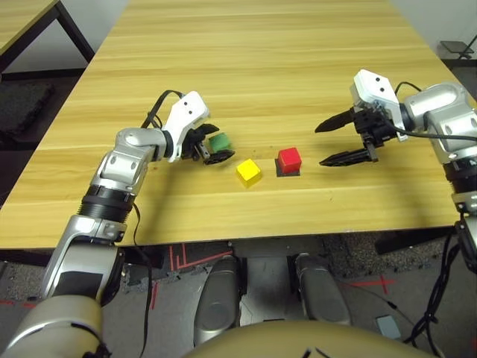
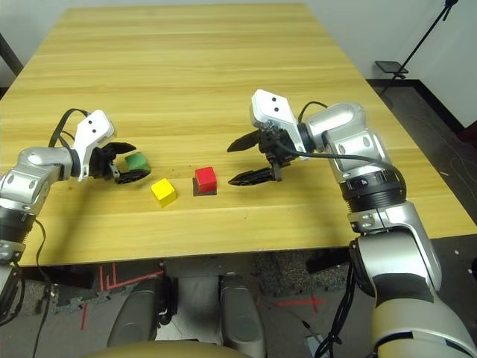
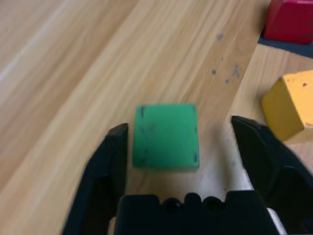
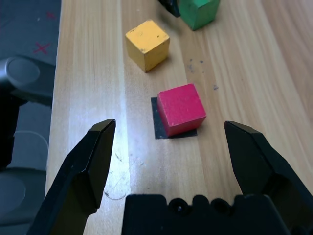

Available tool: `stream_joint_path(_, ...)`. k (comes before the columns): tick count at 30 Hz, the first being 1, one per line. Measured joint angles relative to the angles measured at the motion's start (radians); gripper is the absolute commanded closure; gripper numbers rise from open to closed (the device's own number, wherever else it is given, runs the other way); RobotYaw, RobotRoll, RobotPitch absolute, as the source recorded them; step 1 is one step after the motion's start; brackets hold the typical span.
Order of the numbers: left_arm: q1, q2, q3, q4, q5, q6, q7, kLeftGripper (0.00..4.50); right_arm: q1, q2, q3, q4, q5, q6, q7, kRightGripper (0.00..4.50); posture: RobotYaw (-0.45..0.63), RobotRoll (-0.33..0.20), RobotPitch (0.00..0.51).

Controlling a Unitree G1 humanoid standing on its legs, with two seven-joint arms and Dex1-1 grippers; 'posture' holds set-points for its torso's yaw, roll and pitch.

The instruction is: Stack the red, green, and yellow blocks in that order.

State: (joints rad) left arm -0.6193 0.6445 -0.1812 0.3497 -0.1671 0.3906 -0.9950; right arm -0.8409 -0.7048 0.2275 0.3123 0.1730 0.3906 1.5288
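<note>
Gripper on the left [image 3: 178, 122] open around green block [image 3: 166, 137]

Its parted fingers stand either side of the green block on the wooden table [image 1: 253, 82]. Nearby sits the yellow block [image 1: 249, 173]; beyond it, the red block [image 1: 289, 160] rests on a black patch [image 1: 288, 174]. The right gripper [image 1: 328, 143] is spread wide, empty, near the red block.

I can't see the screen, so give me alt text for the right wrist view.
Red cube on a black patch, beyond the open right gripper; farther off, a yellow cube and part of a green one.
</note>
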Motion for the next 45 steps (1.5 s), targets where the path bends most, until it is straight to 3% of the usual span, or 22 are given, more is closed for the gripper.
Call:
stream_joint_path(3,-0.009,-0.007,0.006,0.019,0.001,0.008,0.001,2.42,0.0,-0.003,-0.005,0.0,0.004,0.0,-0.01,0.0,0.24,-0.141,0.069)
stream_joint_path(4,-0.013,-0.008,0.007,0.028,0.002,0.008,0.002,2.51,0.0,-0.003,-0.005,0.0,0.004,0.0,-0.013,0.0,0.24,-0.141,0.069)
stream_joint_path(11,-0.059,-0.03,0.011,0.041,-0.002,0.048,-0.005,2.51,0.0,-0.003,-0.008,0.015,0.005,-0.004,-0.036,0.0,0.23,-0.132,0.07)
stream_joint_path(17,-0.178,-0.049,0.006,-0.099,-0.01,0.183,-0.048,2.51,0.036,-0.038,-0.017,0.02,0.006,-0.023,-0.026,0.0,0.22,-0.11,0.075)
stream_joint_path(24,-0.24,-0.186,-0.065,-0.249,-0.048,0.379,-0.042,2.51,0.114,-0.062,-0.04,-0.003,0.012,-0.02,-0.021,0.0,0.17,-0.086,0.082)
stream_joint_path(31,-0.241,-0.252,-0.116,-0.222,-0.045,0.354,-0.037,2.51,0.169,-0.076,-0.058,-0.087,0.045,0.028,-0.054,0.0,0.12,-0.079,0.091)
stream_joint_path(45,-0.237,-0.258,-0.146,-0.151,-0.032,0.258,-0.062,2.51,0.202,-0.11,-0.083,-0.159,0.078,0.088,-0.092,0.0,0.11,-0.082,0.093)
